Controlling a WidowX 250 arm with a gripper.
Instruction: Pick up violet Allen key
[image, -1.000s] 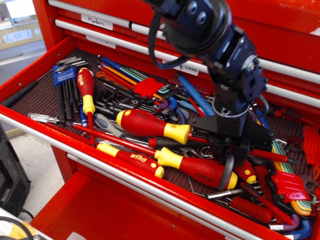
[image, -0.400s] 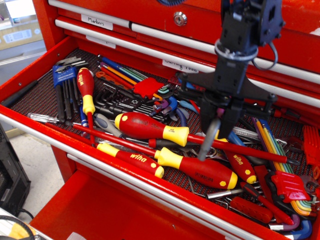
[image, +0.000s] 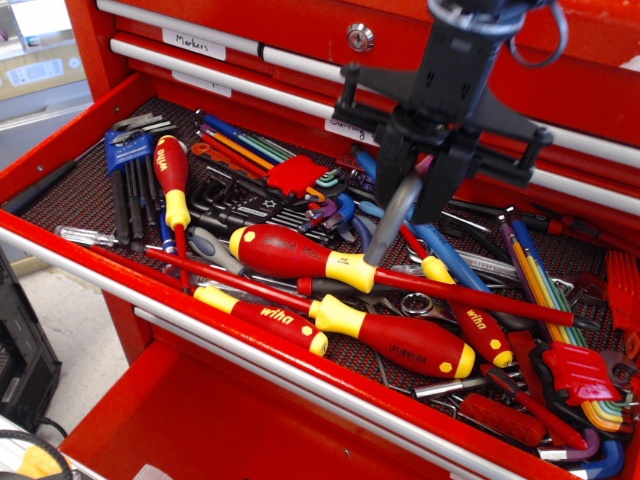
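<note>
**While the key hangs from the pincer, the pick looks all but done**

Since the violet Allen key (image: 391, 218) sits up in the upper middle of the frame, you can judge the grasp made. Its dark grey end dangles down and to the left, clear of the tools below it. A glimpse of magenta shows up between the fingers. The gripper (image: 415, 195) is clamped on the key's upper part, though the contact itself is partly hidden.

Just below the grey tip lies the big red-and-yellow screwdriver (image: 300, 250), with the blue hex key (image: 445, 252) to the right of it. Neither appears to touch the key. The rainbow key set (image: 560, 310) lies well apart at lower right in the drawer (image: 70, 200).

What seems left is only carrying the key clear without it slipping.
</note>
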